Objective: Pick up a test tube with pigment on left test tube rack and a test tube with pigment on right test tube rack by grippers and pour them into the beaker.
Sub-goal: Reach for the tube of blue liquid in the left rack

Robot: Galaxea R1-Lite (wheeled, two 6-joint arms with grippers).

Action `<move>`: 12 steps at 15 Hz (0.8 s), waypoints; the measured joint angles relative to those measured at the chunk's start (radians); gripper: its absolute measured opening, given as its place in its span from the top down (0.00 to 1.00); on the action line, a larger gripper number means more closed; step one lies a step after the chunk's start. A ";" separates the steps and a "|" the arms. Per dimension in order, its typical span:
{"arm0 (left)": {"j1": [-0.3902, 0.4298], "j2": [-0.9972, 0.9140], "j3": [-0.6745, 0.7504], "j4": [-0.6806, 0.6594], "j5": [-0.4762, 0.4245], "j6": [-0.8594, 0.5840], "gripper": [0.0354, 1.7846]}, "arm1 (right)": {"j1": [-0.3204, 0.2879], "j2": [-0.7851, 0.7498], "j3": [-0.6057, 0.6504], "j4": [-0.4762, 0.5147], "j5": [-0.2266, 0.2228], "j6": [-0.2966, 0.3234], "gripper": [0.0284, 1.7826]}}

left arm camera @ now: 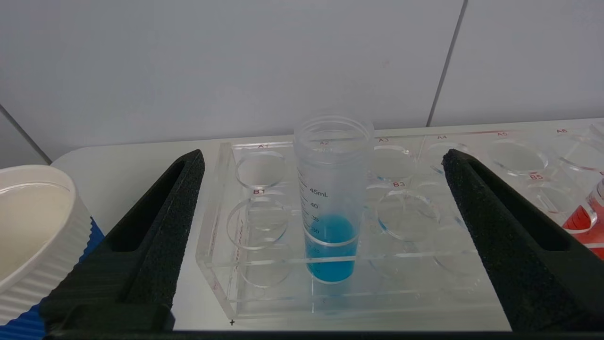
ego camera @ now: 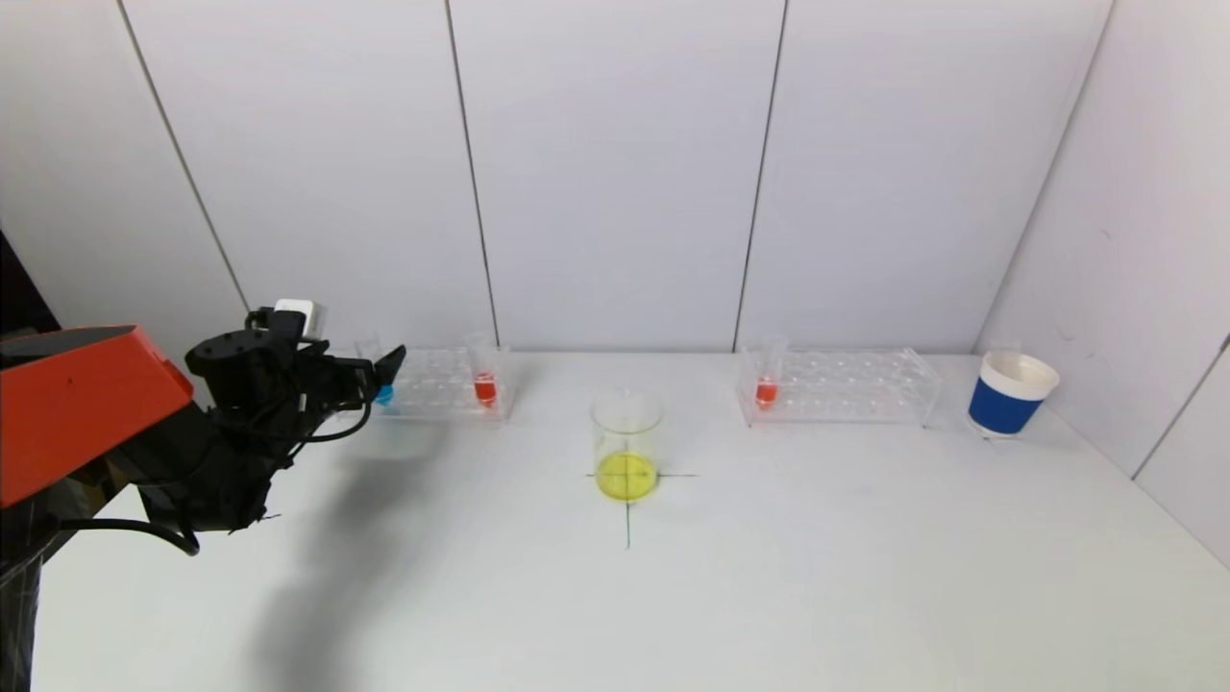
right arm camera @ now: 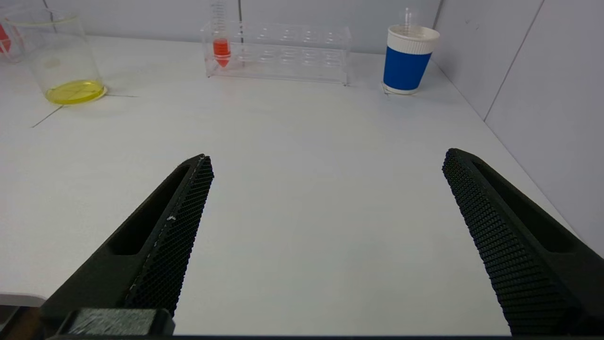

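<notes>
The left clear rack (ego camera: 437,373) holds a tube of blue pigment (ego camera: 384,394) and a tube of red pigment (ego camera: 485,387). My left gripper (ego camera: 382,368) is open at the rack's left end. In the left wrist view the blue tube (left arm camera: 332,203) stands upright in the rack (left arm camera: 222,269), centred in the gap of the left gripper (left arm camera: 324,156), untouched. The right rack (ego camera: 846,384) holds one red tube (ego camera: 766,389). The beaker (ego camera: 627,447) holds yellow liquid. My right gripper (right arm camera: 325,160) is open and empty over bare table, out of the head view.
A blue and white paper cup (ego camera: 1009,394) stands right of the right rack, near the side wall. Another ribbed white and blue cup (left arm camera: 33,226) stands close beside my left gripper. A black cross is marked on the table under the beaker.
</notes>
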 joint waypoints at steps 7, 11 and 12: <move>0.000 0.007 -0.015 0.001 0.000 0.000 0.01 | 0.000 0.000 0.000 0.000 0.000 0.000 0.01; 0.000 0.007 -0.016 0.004 0.000 0.001 0.01 | 0.000 0.000 0.000 0.000 0.000 0.000 0.01; 0.000 0.008 -0.016 0.004 0.000 0.000 0.01 | 0.000 0.000 0.000 0.000 0.000 0.000 0.01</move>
